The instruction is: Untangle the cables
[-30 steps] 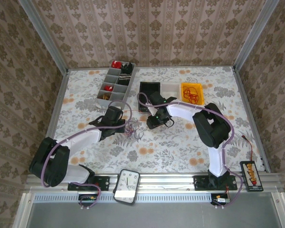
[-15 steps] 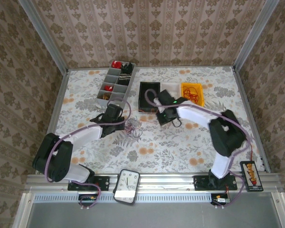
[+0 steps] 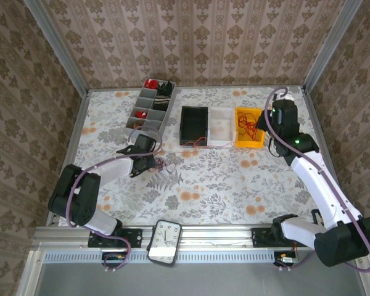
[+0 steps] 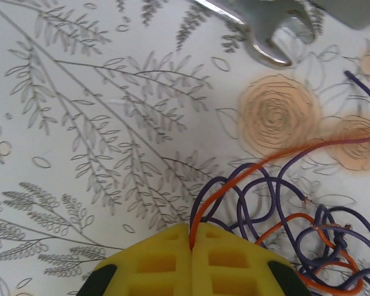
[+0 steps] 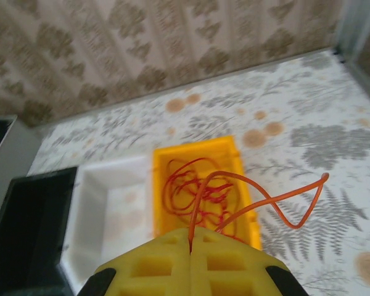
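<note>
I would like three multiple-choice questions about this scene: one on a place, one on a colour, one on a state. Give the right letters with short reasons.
1. In the top view, the white bin stands:
A) between the black bin and the yellow bin
B) left of both
C) right of both

2. The wire pinched in the left gripper is:
A) green
B) orange
C) white

3. The right gripper is:
A) wide open
B) shut on nothing
C) shut on a thin orange wire

Answers:
1 A, the three bins sit in one row with the white one in the middle.
2 B, an orange strand runs into the closed gripper.
3 C, the gripper is closed and the wire comes out of its seam.
</note>
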Robot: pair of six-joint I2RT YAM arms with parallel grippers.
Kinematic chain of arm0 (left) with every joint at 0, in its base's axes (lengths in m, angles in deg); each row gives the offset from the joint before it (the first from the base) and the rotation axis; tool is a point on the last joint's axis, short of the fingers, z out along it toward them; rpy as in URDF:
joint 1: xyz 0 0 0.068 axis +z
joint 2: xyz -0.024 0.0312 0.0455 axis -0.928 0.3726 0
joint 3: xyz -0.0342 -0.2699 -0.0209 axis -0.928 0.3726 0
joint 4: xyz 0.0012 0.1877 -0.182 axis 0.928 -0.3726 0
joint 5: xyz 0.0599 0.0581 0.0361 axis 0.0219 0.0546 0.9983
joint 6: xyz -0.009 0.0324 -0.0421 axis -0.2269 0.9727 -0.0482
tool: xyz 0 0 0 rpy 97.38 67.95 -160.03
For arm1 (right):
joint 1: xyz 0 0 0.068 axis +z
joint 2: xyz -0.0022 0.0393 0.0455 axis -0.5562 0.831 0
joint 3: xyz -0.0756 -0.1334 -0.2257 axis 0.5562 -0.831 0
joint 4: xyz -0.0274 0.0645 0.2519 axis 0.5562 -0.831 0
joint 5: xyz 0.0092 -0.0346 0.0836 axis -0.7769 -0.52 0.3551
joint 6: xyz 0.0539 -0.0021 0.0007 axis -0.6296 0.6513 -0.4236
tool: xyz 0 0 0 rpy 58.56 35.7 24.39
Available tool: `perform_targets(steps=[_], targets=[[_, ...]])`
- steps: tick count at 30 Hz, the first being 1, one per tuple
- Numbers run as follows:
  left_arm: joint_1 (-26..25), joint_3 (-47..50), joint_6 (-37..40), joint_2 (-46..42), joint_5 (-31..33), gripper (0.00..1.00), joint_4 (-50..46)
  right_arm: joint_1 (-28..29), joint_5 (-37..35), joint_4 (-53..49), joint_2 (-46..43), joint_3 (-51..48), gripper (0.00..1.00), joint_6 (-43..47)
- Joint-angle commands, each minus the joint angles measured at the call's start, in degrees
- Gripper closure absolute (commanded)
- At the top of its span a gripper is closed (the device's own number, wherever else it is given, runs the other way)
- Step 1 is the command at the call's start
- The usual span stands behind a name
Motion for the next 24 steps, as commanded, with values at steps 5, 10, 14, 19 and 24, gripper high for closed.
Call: perform_targets(steps=[5, 10, 14, 19, 24], targets=[[0.4, -3.1, -4.6, 2.2, 3.7, 1.00, -6.5, -4.1, -9.1, -0.4, -4.7, -1.8, 0.99, -7.2], [2.6, -4.0, -9.4, 3.2, 6.4, 1.00, -11.4, -4.9, -12.2, -0.3, -5.5, -1.1, 0.99, -5.8], [4.3, -2.8, -13.7, 3.1, 7.1, 1.00, -13.8, -9.4, -12.8, -1.5, -6.9, -1.1, 0.99, -7.7], [4.8, -3.6, -11.5, 4.0, 5.3, 1.00, -12.7, -13.2, -8.2, -1.4, -7.7, -1.5, 0.99, -7.1], [3.3, -3.7, -1.1, 5.0, -4.4, 1.00, -1.9, -12.2, 7.5, 2.6, -6.5, 0.9, 0.98, -3.7]])
